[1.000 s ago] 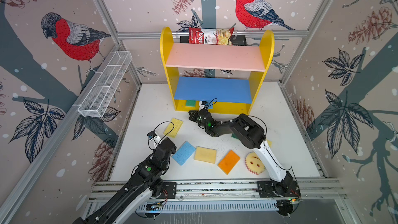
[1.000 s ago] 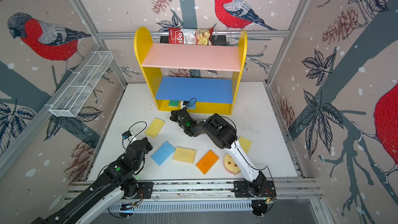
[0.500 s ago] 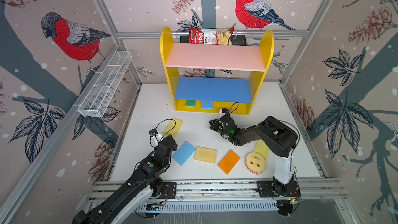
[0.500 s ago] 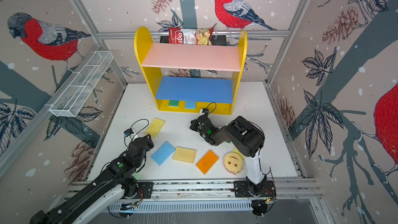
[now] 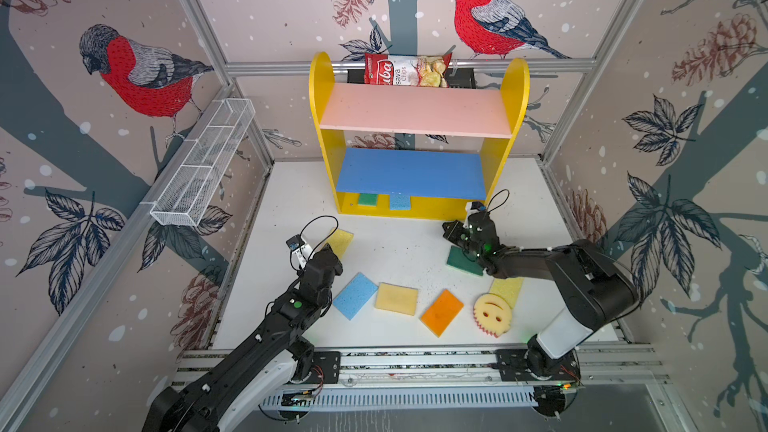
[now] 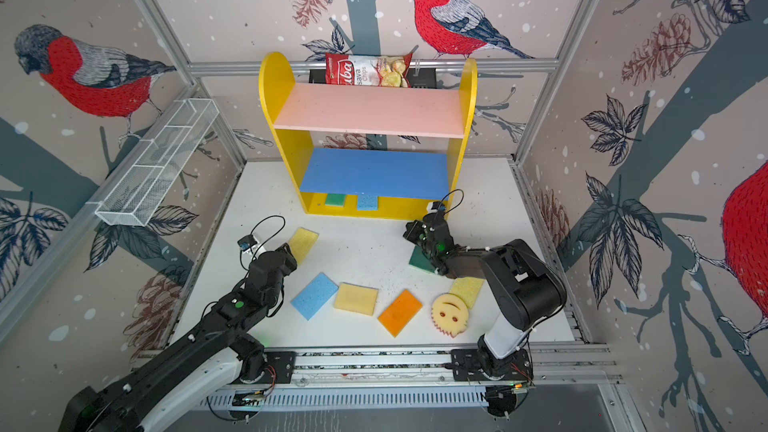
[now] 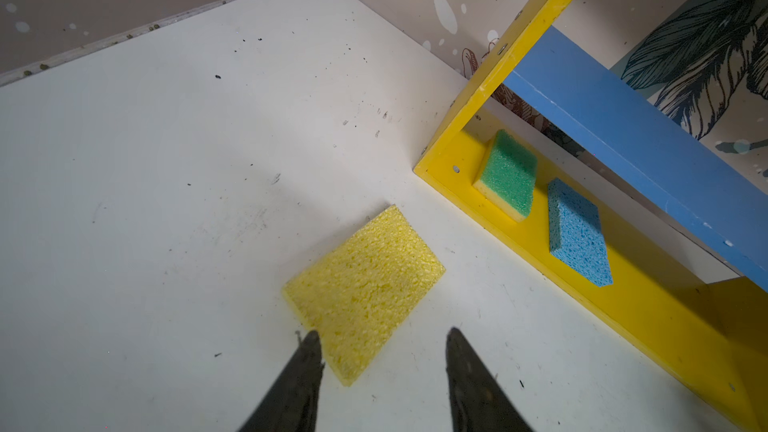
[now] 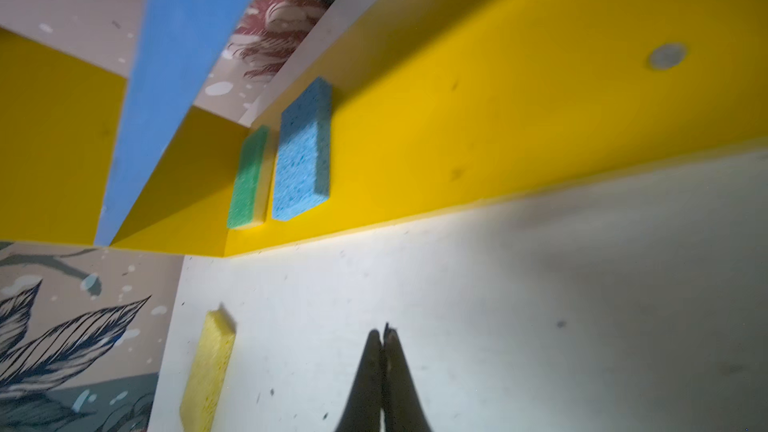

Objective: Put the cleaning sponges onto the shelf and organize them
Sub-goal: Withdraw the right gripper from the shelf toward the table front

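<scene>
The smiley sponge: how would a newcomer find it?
Start at the yellow shelf at the back, then drop to the sponges lying on the white table in front. The smiley sponge ends that row on the right: the only round one, pale yellow, toothed edge.

- Shelf point(image 5: 322, 97): yellow sides and base, pink top board point(image 5: 415, 112), blue middle board point(image 5: 411, 172).
- Chips bag point(image 5: 405, 70): red and white.
- Walls point(image 5: 270, 14): beige, patterned with red-breasted birds, pinecones, dark leaves.
- Smiley sponge point(image 5: 492, 312): pale yellow.
</scene>
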